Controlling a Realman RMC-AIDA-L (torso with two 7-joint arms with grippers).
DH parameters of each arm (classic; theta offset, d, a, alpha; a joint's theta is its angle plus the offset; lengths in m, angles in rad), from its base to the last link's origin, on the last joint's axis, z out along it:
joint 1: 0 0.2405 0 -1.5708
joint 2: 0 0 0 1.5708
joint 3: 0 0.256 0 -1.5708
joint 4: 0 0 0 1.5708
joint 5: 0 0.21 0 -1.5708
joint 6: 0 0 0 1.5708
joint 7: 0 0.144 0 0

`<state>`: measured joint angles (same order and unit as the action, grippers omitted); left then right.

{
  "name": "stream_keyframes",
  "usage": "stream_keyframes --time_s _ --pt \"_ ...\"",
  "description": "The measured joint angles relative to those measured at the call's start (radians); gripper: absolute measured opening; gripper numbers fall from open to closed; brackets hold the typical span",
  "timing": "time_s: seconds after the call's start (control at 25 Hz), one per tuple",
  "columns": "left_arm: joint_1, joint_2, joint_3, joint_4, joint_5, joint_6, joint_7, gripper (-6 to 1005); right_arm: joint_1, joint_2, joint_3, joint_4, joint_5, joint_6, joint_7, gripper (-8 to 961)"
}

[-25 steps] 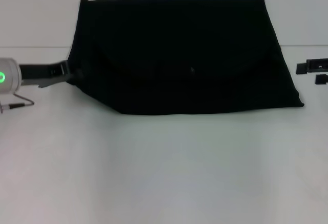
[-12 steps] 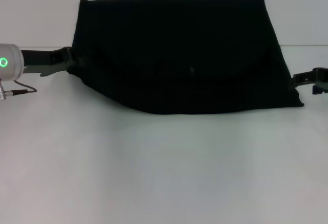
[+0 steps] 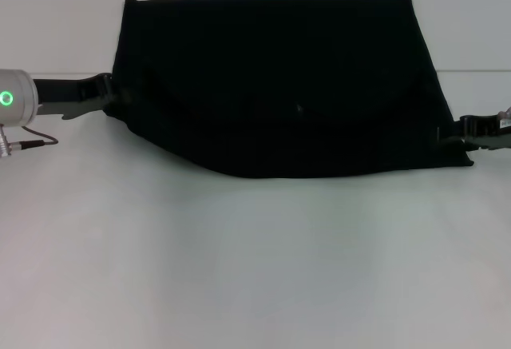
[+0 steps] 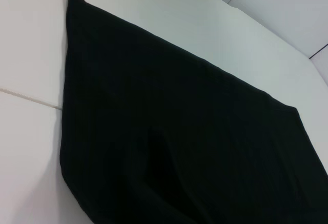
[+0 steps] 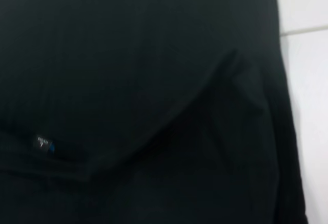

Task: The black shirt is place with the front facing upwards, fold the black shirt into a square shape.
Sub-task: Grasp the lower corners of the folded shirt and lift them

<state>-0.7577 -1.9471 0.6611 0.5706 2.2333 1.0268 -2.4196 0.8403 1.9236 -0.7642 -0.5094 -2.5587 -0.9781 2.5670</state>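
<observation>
The black shirt (image 3: pixel 279 77) lies folded into a wide dark shape at the back of the white table, plain side up with no print showing. It fills the left wrist view (image 4: pixel 179 131) and the right wrist view (image 5: pixel 128 80), where a small blue neck label (image 5: pixel 45 144) shows. My left gripper (image 3: pixel 112 97) is at the shirt's left edge, shut on the cloth, with that edge raised off the table. My right gripper (image 3: pixel 453 135) touches the shirt's near right corner.
The white table (image 3: pixel 255 269) stretches wide in front of the shirt, with a thin seam line (image 3: pixel 56 73) running across behind it. The left arm's grey wrist with a green light (image 3: pixel 12 100) and a thin cable sit at the far left.
The left gripper moved up and the shirt's near left edge rose with it. The right gripper came in from the right and reached the near right corner.
</observation>
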Motion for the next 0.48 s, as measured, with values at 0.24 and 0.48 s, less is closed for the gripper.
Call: stream_keyframes --time_s 0.24,0.48 --pt "0.0 -0.002 0.0 0.0 0.0 -0.003 0.0 2 0.005 -0.001 -0.029 0.01 -0.001 -0.008 0.0 673" --pt "0.0 -0.006 0.0 0.002 -0.002 -0.003 0.0 3 -0.001 -0.005 -0.031 0.018 -0.002 0.009 0.001 493"
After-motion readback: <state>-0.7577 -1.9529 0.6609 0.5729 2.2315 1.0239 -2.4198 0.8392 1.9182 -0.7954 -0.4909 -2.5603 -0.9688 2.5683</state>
